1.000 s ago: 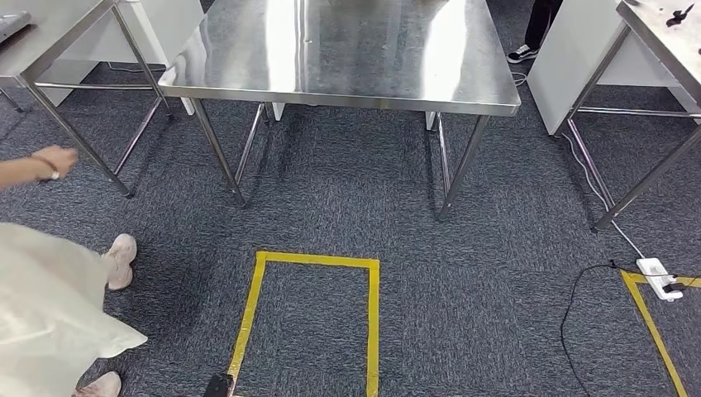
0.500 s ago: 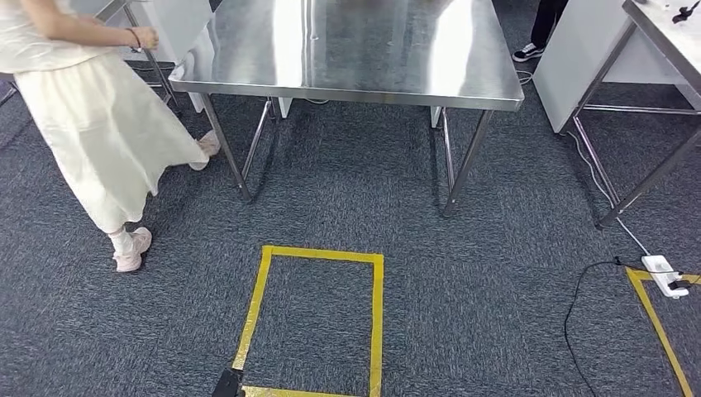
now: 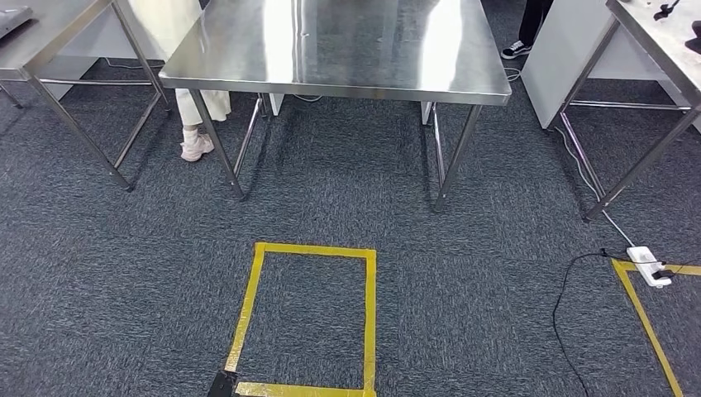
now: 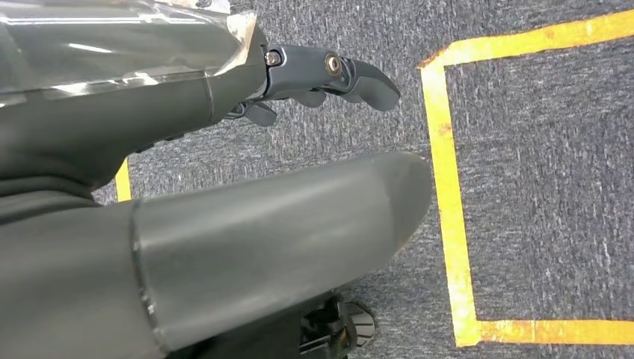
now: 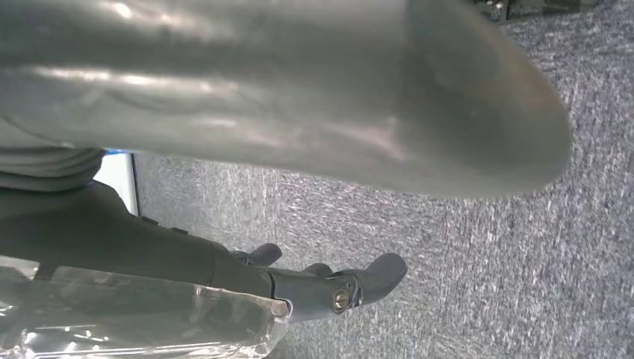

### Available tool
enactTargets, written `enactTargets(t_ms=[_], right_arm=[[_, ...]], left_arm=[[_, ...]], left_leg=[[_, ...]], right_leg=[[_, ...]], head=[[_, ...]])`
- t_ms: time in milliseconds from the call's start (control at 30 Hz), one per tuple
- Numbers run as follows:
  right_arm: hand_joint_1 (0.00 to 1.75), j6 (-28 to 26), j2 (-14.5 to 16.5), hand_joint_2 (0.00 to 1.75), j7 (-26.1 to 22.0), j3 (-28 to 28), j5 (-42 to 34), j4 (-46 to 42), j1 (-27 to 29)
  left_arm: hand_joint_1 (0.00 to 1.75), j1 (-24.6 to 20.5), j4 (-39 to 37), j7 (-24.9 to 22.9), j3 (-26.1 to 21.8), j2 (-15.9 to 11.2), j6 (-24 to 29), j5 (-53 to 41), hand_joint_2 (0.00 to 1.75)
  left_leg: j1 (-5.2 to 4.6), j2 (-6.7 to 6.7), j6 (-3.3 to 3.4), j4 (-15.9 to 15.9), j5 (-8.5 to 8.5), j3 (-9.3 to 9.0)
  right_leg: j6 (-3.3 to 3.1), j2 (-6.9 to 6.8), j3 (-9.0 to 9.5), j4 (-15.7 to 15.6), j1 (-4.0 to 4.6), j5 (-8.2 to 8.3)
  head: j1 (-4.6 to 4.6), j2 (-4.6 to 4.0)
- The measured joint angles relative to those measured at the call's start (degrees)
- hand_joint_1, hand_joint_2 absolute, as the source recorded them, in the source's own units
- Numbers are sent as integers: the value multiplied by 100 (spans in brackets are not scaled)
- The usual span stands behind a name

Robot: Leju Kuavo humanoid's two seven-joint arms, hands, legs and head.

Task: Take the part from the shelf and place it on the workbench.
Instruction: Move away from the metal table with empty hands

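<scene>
Nearest the robot, on speckled blue-grey carpet, a rectangle of yellow tape lies flat, its long sides running away from the robot. At the far right a second yellow tape corner meets a white power strip with a thin black cable curling off it.

Both arms hang over the carpet. The left hand grasps nothing; its dark fingers are extended and gently curved, apart from the thick grey thumb. The right hand is likewise released, fingers stretched out, thumb smooth and rounded.

Farther off stands the workbench, its polished steel tabletop mirror-bright on slim steel legs. Beside its left leg a person in pale clothing and light shoes stands. Similar steel tables sit left and right. The part cannot be made out anywhere.
</scene>
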State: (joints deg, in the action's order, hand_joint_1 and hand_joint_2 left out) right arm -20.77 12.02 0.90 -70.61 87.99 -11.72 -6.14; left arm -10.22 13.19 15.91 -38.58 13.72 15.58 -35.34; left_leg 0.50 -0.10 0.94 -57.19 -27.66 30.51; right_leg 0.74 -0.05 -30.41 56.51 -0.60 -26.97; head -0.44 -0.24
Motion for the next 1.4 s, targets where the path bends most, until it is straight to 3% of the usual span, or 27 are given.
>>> enactTargets(t_ms=[67, 100, 200, 233, 267, 300, 367, 433, 467, 567, 700, 933, 1033, 1100, 1167, 1233, 1267, 1333, 1367, 1400], right_arm=[[0, 3, -2, 0, -9, 7, -7, 0, -4], [0, 5, -4, 0, -21, 9, -11, 0, -5], [0, 24, -7, 0, -63, 12, -20, 0, -2], [0, 31, -8, 0, -69, 14, -20, 0, 3], [0, 36, -10, 0, -73, 15, -19, 0, 9], [0, 37, -13, 0, -76, 17, -19, 0, 14], [0, 39, -20, 0, -83, 20, -16, 0, 11], [0, 57, -20, 0, -90, 25, -7, 1, 0], [0, 69, -14, 0, -92, 29, 4, 2, -2], [0, 110, 2, 0, -74, 52, 45, 3, 7], [0, 181, 17, 0, -60, 107, 106, 10, 5], [0, 340, 74, 0, -42, 202, 162, 17, 0], [0, 377, 91, 0, -24, 238, 174, 17, -8], [0, 403, 94, 0, -8, 256, 179, 17, -11], [0, 431, 93, 0, 8, 266, 179, 17, -8], [0, 446, 90, 0, 23, 269, 178, 17, 0], [0, 448, 87, 0, 32, 270, 176, 17, 4], [0, 449, 80, 0, 44, 273, 175, 17, 7], [0, 451, 79, 0, 48, 274, 176, 19, 5], [0, 453, 82, 0, 49, 276, 177, 20, 5]], left_arm=[[0, -3, 1, 30, 3, 3, 5, -2, 0], [0, -7, 1, 46, 8, 6, 12, -7, 0], [0, -11, 1, 78, 24, 9, 29, -40, 0], [0, -7, 1, 83, 26, 8, 32, -50, 0], [0, -3, 1, 87, 26, 8, 36, -57, 0], [0, 0, 1, 90, 27, 7, 38, -57, 0], [0, 0, 1, 92, 32, 8, 42, -58, 0], [0, -3, 1, 109, 51, 7, 49, -59, 0], [0, -4, 1, 137, 64, 5, 46, -60, 0], [0, -6, 1, 211, 104, 17, 59, -60, 0], [0, -9, 1, 220, 131, 40, 75, -60, 0], [0, -11, 1, 217, 148, 34, 57, -60, 0], [0, -17, 1, 213, 167, 38, 27, -60, 0], [0, -29, 1, 210, 178, 46, 16, -61, 0], [0, -37, 1, 205, 187, 51, 7, -65, 0], [0, -27, -1, 198, 193, 51, 1, -68, 0], [0, -20, -1, 195, 196, 51, -2, -68, 0], [0, -15, -1, 199, 207, 53, -11, -68, 0], [0, -18, 0, 203, 213, 54, -14, -68, 0], [0, -20, 1, 207, 219, 55, -14, -68, 0]], left_leg=[[0, 8, 90, 53, 62, 20], [5, 16, 141, 86, 98, 29], [1, 38, 211, 114, 161, 92], [-2, 42, 208, 110, 174, 114], [-4, 44, 205, 108, 186, 132], [-4, 44, 197, 105, 197, 141], [-5, 41, 174, 96, 210, 144], [-33, 40, 131, 57, 202, 162], [-46, 39, 135, 36, 187, 176], [-34, 31, 184, 15, 188, 199], [-8, 24, 169, 22, 232, 207], [-18, 23, 176, 0, 226, 228], [-18, 19, 183, 98, 268, 199], [14, 6, 205, 231, 345, 155], [28, -21, 221, 269, 384, 173], [34, -67, 202, 263, 401, 205], [41, -101, 185, 258, 410, 216], [66, -189, 136, 223, 420, 236], [66, -238, 97, 180, 414, 259], [63, -283, 54, 137, 404, 284]], right_leg=[[65, 0, -61, 54, 1, -29], [71, 1, -139, 196, 1, -120], [12, 2, -620, 1230, -11, -629], [18, 2, -750, 1540, -11, -740], [44, 2, -772, 1646, -11, -757], [83, 1, -678, 1523, -11, -684], [149, -1, -231, 752, -14, -398], [132, 3, 93, 109, -8, -204], [109, 5, 158, -35, -13, -167], [63, 7, 155, -53, -7, -146], [31, 7, 159, -51, 13, -124], [35, 6, 152, -44, 6, -124], [68, -7, 150, -59, 25, -128], [61, -8, 11, 223, 38, -310], [38, -2, -343, 955, 4, -670], [90, 0, -613, 1540, -42, -865], [151, 0, -593, 1527, -68, -820], [298, 46, -229, 861, -131, -520], [339, 113, -19, 451, -150, -377], [330, 163, 126, 149, -157, -279]], head=[[15, 0], [28, 0], [103, 0], [120, 0], [129, 0], [140, 0], [162, 0], [175, 0], [163, 0], [111, 0], [76, 0], [42, 0], [34, 0], [46, 0], [88, 0], [122, 0], [128, 0], [144, 0], [161, 0], [177, 0]])
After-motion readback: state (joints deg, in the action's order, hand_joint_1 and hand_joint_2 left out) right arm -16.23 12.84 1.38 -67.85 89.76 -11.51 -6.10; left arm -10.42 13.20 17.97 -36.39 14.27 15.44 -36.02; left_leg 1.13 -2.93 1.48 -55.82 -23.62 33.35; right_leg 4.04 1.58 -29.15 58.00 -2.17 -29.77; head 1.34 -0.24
